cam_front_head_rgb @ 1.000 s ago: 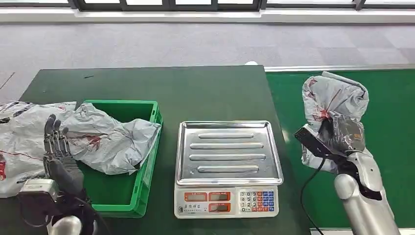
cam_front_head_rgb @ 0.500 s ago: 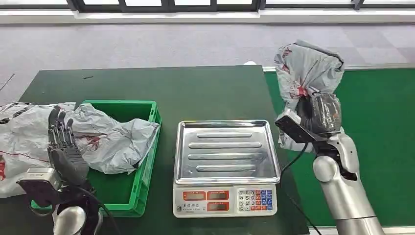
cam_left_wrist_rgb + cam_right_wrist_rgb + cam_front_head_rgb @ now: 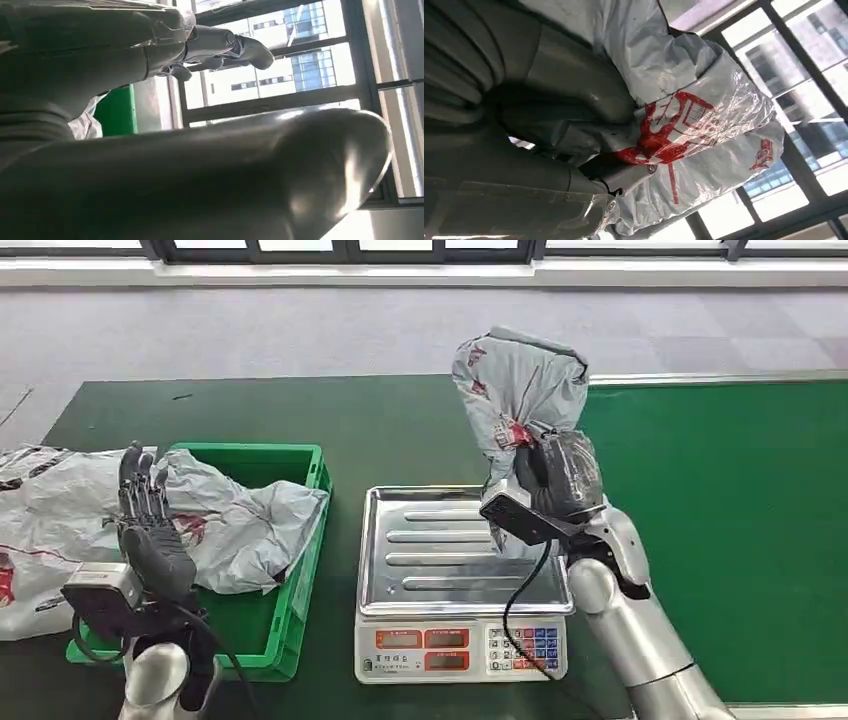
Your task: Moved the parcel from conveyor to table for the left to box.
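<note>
Right hand grips the parcel above the scale's right edge, left hand open; slack bag may slip.

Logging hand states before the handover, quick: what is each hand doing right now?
Left hand: open, fingers straight, holding nothing.
Right hand: holding the grey parcel above the scale.

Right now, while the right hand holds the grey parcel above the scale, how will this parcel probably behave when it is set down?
The grey parcel looks soft: its film is crumpled and folds around the right hand, so it will probably sag and settle flat, not stand. The glossy wrap may be slippery. It seems light, since one hand holds it aloft.
</note>
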